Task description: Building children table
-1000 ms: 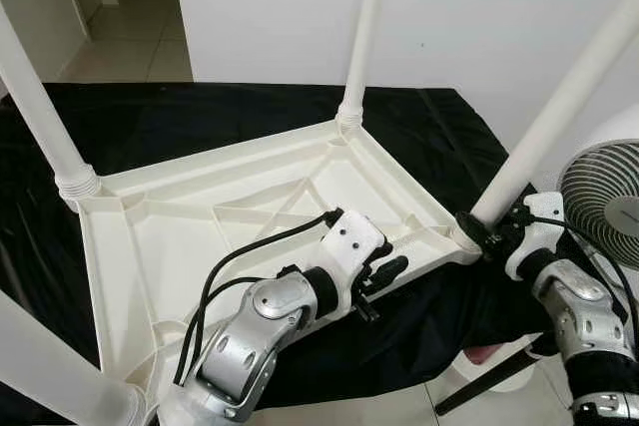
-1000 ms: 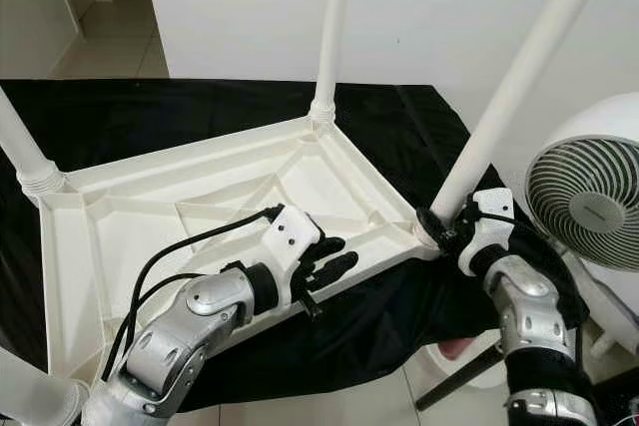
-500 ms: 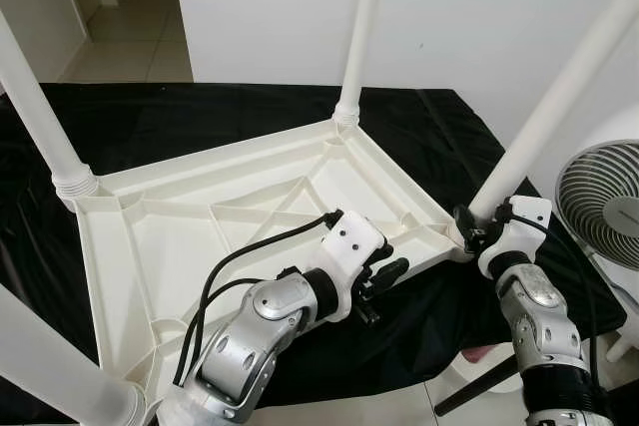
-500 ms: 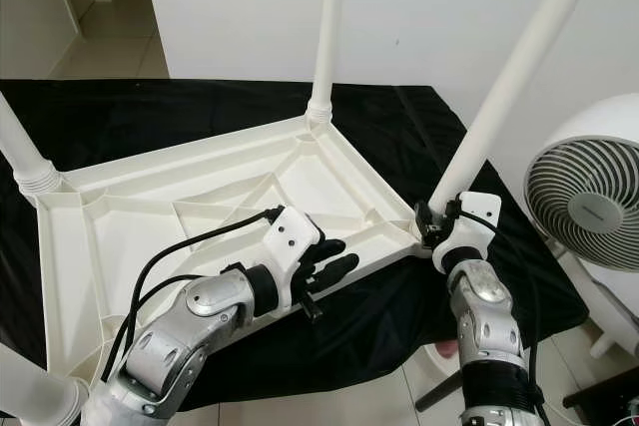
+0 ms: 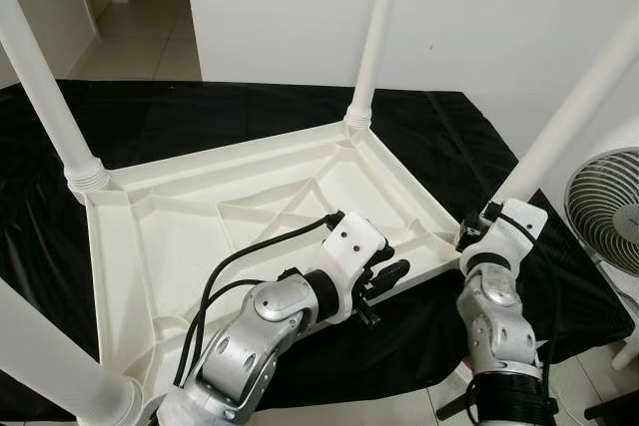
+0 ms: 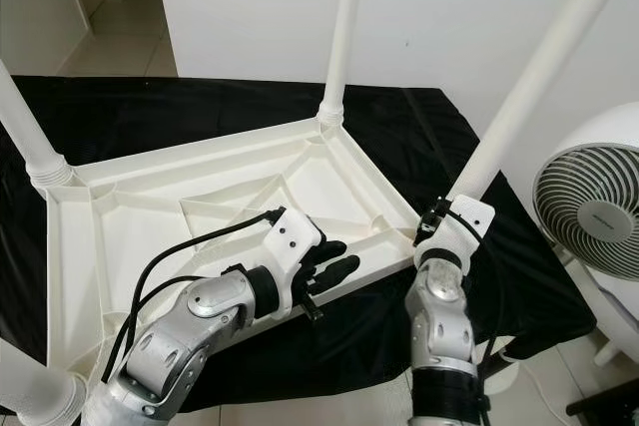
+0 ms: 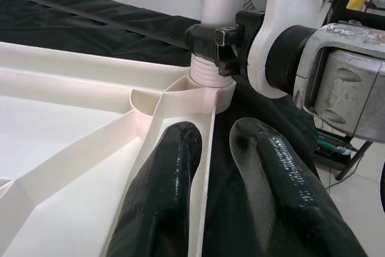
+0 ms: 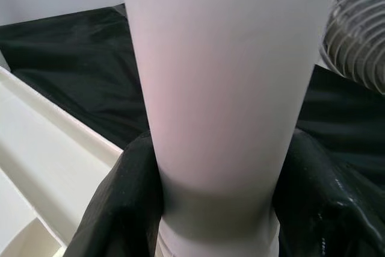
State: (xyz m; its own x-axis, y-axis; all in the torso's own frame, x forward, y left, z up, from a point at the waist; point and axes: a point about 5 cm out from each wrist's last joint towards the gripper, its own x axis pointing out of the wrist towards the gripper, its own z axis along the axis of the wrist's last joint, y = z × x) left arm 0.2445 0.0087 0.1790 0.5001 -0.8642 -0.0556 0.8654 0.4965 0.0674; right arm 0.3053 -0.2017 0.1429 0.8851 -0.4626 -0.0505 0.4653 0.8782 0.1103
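The white plastic table top (image 5: 200, 236) lies upside down on a black cloth, with its legs standing up from the corners. My left gripper (image 5: 384, 281) is open over the near rim (image 7: 201, 167), one black finger (image 7: 168, 197) inside the rim and one outside. At the near right corner my right gripper (image 5: 477, 231) is shut around the base of the right leg (image 5: 569, 127). In the right wrist view that leg (image 8: 222, 88) sits between both fingers (image 8: 114, 209), just above its threaded socket (image 7: 207, 79).
Further legs rise at the far corner (image 5: 374, 37), the left corner (image 5: 45, 77) and the near left (image 5: 50, 366). A white fan (image 6: 589, 207) stands on the floor close to my right arm. The black cloth (image 5: 200, 117) reaches the white wall; a tiled doorway (image 5: 140, 37) opens far left.
My right forearm has swung in from the right to stand under the leg's base, its gripper staying on the leg. The view has shifted slightly. My left gripper stays open over the rim as before.
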